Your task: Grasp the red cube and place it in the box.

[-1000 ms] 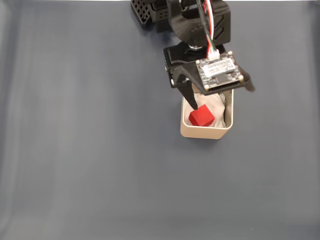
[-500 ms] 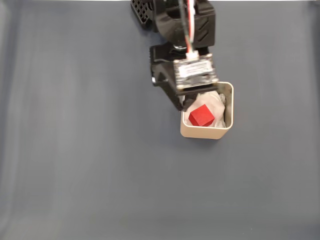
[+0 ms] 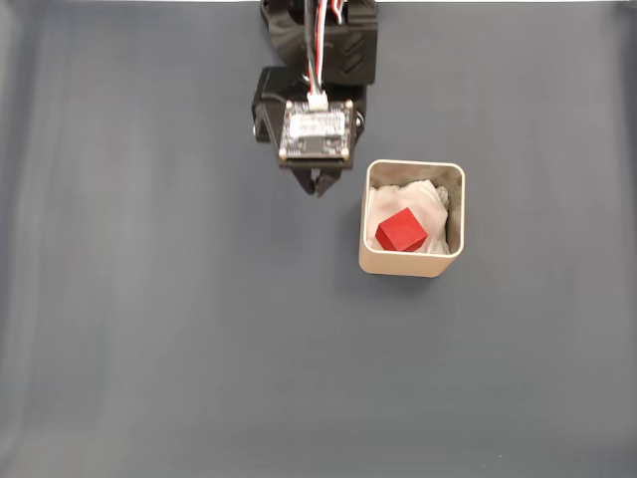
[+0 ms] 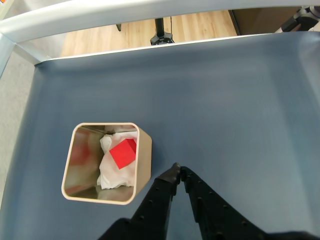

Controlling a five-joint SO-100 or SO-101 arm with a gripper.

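The red cube (image 3: 401, 231) is lying inside the box (image 3: 410, 264), resting on the crumpled white paper (image 3: 430, 204) that is lining it; in the wrist view the cube (image 4: 123, 152) is sitting tilted on that paper (image 4: 116, 167), toward the box wall (image 4: 142, 162) that is nearest the hand. The box is standing upright on the dark blue-grey surface (image 3: 149, 299).

In the fixed view the hand (image 3: 318, 187) is hanging just beside the box, off its upper left corner and apart from it, with the arm's black body and a small circuit board (image 3: 317, 130) covering most of it from above. In the wrist view the hand (image 4: 178, 171) is reaching in from the bottom edge, its two black fingers (image 4: 161, 192) running side by side and their tips pressing together, with nothing between them. The tips are pointing at bare surface (image 4: 225, 100) just to the right of the box in that view, not touching the box or the cube.

Beyond the far edge of the surface, the wrist view is showing a pale metal rail (image 4: 125, 11) and a strip of wooden floor (image 4: 200, 25)
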